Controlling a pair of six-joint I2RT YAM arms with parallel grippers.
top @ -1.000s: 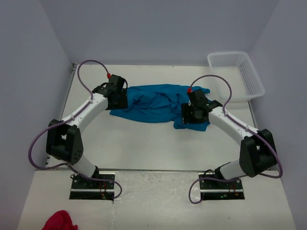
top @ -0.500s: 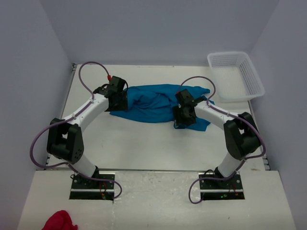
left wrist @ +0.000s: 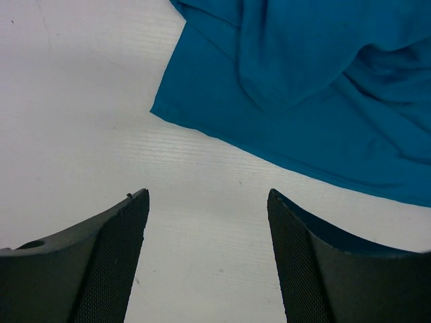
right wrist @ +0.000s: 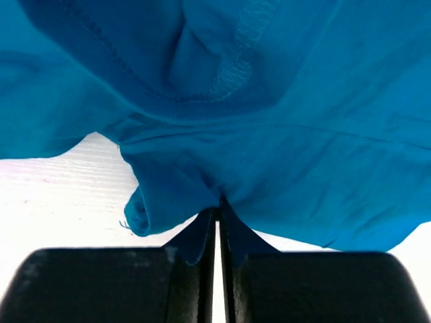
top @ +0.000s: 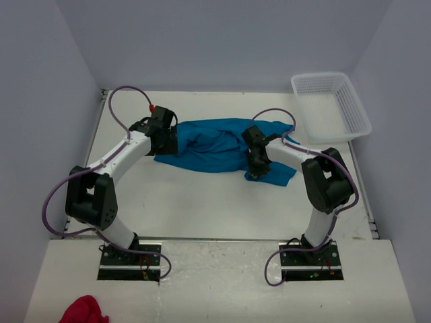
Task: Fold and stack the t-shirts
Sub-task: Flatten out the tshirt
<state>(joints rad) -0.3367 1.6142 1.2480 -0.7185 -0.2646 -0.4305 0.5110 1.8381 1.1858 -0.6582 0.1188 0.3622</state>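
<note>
The teal t-shirt (top: 212, 145) is lying crumpled mid-table (top: 202, 202), toward twelve o'clock from the arm bases. The right gripper (right wrist: 217, 217) is pinching a fold of it, apparently near the shirt's five o'clock corner. The left gripper (left wrist: 207, 196) is hovering spread wide by its nine o'clock edge.

The right gripper (right wrist: 217, 227) is clamped on a fold of the teal t-shirt (right wrist: 310, 141); left of the gripper, white table (right wrist: 60, 195) shows under the cloth's edge
</note>
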